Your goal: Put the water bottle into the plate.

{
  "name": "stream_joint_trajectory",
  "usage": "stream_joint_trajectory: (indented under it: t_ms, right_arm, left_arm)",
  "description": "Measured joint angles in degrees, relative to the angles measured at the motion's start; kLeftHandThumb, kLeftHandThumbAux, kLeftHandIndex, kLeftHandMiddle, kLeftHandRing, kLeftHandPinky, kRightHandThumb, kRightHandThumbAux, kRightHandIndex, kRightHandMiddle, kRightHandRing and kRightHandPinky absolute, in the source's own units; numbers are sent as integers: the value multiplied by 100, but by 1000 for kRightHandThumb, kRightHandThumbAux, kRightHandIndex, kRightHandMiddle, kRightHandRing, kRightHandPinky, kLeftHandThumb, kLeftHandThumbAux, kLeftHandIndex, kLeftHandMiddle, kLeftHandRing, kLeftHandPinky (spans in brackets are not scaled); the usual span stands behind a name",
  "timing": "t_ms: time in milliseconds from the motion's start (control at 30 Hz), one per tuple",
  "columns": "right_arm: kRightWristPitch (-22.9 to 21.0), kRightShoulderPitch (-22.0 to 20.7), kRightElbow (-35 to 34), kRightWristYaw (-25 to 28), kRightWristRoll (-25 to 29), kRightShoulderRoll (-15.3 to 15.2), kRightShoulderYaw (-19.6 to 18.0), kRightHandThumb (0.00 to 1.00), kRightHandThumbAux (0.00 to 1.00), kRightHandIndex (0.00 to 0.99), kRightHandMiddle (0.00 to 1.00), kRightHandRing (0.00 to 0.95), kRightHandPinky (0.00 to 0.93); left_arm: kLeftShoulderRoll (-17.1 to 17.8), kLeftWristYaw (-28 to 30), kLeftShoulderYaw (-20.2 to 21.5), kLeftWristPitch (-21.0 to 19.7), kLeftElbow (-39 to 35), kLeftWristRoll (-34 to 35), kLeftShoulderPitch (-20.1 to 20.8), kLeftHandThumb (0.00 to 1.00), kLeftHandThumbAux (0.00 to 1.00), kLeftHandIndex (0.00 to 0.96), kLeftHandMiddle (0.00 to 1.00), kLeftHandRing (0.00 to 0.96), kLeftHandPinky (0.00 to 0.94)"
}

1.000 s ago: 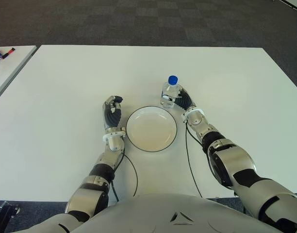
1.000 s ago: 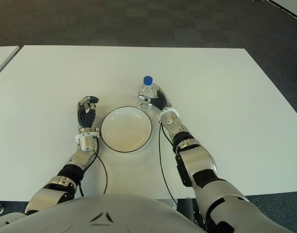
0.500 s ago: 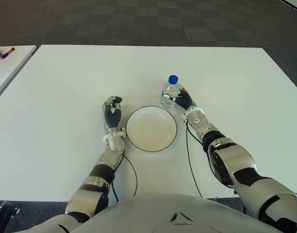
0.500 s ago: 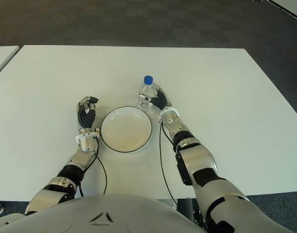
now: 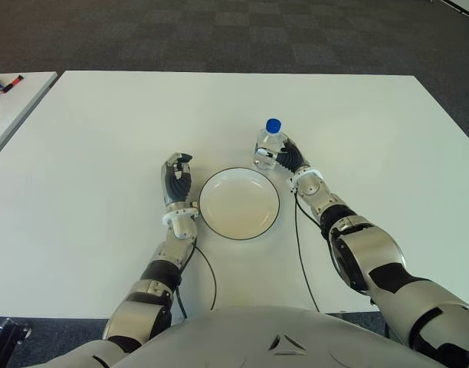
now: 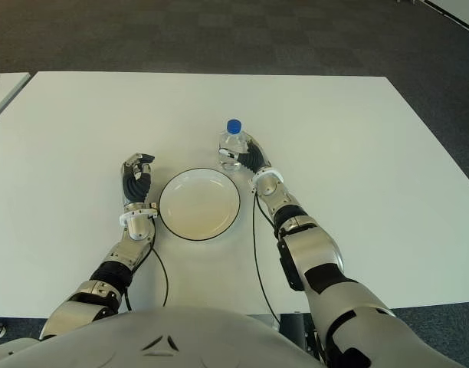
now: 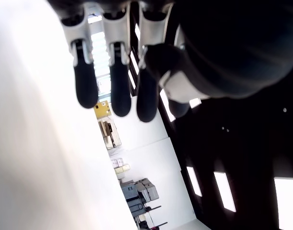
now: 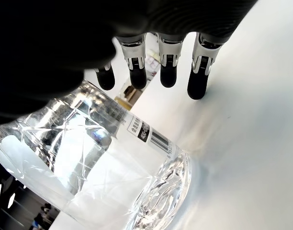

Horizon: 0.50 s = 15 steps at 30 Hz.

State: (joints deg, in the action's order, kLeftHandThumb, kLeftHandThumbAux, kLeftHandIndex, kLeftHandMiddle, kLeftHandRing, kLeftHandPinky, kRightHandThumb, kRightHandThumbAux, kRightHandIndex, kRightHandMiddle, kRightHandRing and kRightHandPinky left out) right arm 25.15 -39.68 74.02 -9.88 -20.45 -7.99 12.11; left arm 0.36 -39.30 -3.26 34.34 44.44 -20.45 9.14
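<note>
A clear water bottle (image 5: 270, 146) with a blue cap stands upright on the white table (image 5: 104, 138), just beyond the far right rim of the plate. The round white plate (image 5: 239, 205) with a dark rim holds nothing. My right hand (image 5: 291, 159) is at the bottle's right side. In the right wrist view its fingers (image 8: 168, 67) stretch out straight past the bottle (image 8: 89, 158) and are not wrapped round it. My left hand (image 5: 177, 176) shows to the left of the plate, its fingers (image 7: 113, 91) relaxed around nothing.
A second white table (image 5: 8, 103) stands at the far left with small markers (image 5: 4, 83) on it. Thin black cables (image 5: 302, 257) run from both wrists toward my body. Dark carpet (image 5: 219, 34) lies beyond the table's far edge.
My right hand has crept slightly forward along the bottle's side. The bottle, the plate and my left hand are where they were.
</note>
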Motion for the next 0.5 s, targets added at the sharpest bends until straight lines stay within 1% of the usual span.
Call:
stream_joint_trajectory:
  t_ms: [167,400,500]
  right_arm:
    - [67,-10,0,187,103,58,-77,567,387,33,0,43,185]
    - [156,-13,-22,317,195,232,-139,588,392,44,4,46,191]
    - [214,-13,-32,394,244,315,-168,595,389,46,6,48,195]
  left_arm:
    - [6,2,-2,-25,-55,5,-24,844,672,452,435,397,416]
    - [8,96,-1,-40,-98,28,-52,843,673,437,445,416,437]
    - [6,96,-1,-23,-99,27,-54,844,672,433,448,421,432]
